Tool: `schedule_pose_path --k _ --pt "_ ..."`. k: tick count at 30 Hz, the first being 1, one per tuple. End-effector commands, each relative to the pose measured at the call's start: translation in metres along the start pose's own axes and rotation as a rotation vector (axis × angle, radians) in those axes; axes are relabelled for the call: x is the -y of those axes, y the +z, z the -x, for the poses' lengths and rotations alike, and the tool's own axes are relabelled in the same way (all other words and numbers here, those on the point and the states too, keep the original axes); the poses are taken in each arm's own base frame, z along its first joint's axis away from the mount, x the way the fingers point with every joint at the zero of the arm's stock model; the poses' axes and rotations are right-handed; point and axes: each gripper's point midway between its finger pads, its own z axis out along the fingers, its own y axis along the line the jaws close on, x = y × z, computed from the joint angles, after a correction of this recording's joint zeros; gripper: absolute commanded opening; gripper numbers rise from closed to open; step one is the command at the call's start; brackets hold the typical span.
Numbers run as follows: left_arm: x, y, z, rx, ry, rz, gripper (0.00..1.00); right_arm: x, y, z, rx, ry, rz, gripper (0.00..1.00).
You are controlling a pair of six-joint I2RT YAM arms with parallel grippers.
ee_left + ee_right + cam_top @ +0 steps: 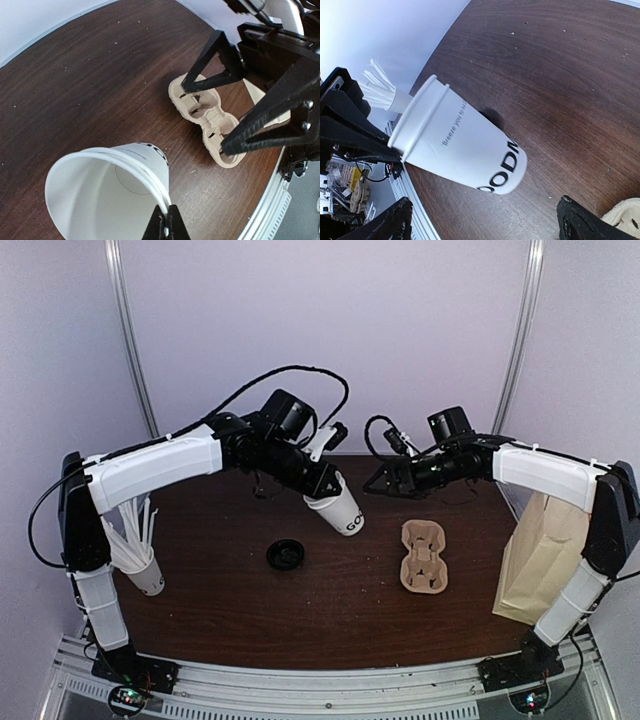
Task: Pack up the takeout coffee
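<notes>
Tilted cup [102, 192] rim pinched by left hand [165, 224].

Bright, even overhead light; soft shadow beneath cup [465, 150]; wrist views warp twd edges.

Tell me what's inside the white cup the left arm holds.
Nothing: the cup, rim pinched by the left tool, shows bare white walls and base; only the pinched spot is covered.

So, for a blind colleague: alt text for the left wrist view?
The left tool pinches the rim of a lidless white cup, tilted over a wood table. Beyond sit a pulp carrier and the open right tool.
</notes>
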Motion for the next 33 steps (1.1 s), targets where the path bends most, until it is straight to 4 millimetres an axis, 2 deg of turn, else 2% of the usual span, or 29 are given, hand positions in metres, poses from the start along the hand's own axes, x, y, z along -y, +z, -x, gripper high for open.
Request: schedule_pose_path --k 1,7,13,15,29,33 --pt "0.022 -0.012 0.026 0.116 -0.012 -0.067 0.0 -0.016 0.011 0.004 -0.033 0.003 0.04 1.0" --pt "0.028 -0.013 0.026 0.139 -0.052 -0.09 0.0 -0.018 0.024 0.003 -0.052 0.026 0.074 1.0" --pt "0.03 -0.015 0.025 0.138 -0.06 -0.102 0.0 -0.033 0.021 0.016 -0.023 0.01 0.14 1.0" --pt "0.031 -0.014 0.026 0.14 -0.063 -0.11 0.0 -0.033 0.021 0.016 -0.018 0.012 0.14 1.0" --pt "0.038 -0.01 0.023 0.132 -0.079 -0.144 0.0 -0.026 0.034 0.01 -0.048 0.072 0.166 1.0" --pt "0.038 -0.015 0.026 0.15 -0.075 -0.129 0.0 -0.004 0.042 -0.003 -0.096 0.122 0.065 1.0"
